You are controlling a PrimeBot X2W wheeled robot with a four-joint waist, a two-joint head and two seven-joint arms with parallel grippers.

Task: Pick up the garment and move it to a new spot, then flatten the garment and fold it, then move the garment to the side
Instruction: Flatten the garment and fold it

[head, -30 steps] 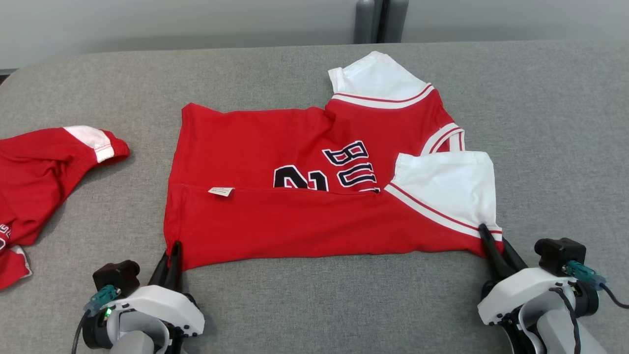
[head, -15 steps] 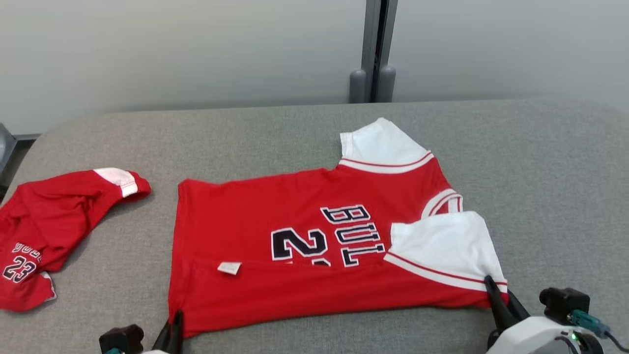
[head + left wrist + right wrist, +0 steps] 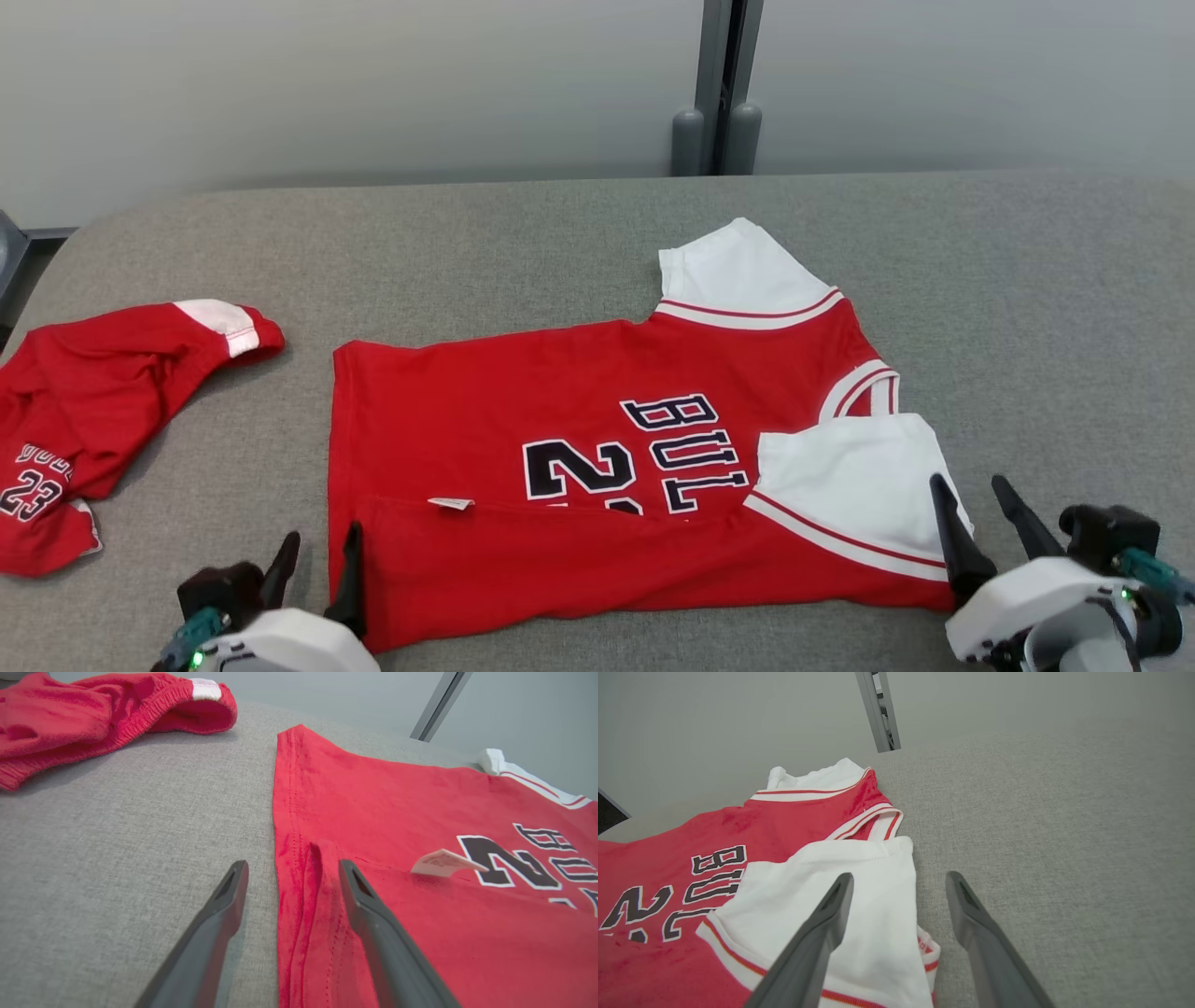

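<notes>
The garment (image 3: 485, 411) is a red jersey with white sleeves and dark lettering, lying flat in the middle of the grey table (image 3: 1027, 280). Its near strip is folded up over the body, with a small white tag showing at the fold. My left gripper (image 3: 322, 534) is open at the near left corner, its fingers straddling the hem (image 3: 292, 858) without pinching it. My right gripper (image 3: 966, 481) is open at the near right corner, one finger over the folded white sleeve (image 3: 859, 896), the other over bare table.
A second red garment (image 3: 84, 401) with a white cuff lies crumpled at the table's left edge, also in the left wrist view (image 3: 70, 709). A grey wall with a dark post (image 3: 719, 84) stands behind the table. Bare cloth stretches right of the jersey.
Both grippers have opened and let go of the jersey's near corners. The jersey lies where it was laid. The head camera has tilted up since the earliest frame.
</notes>
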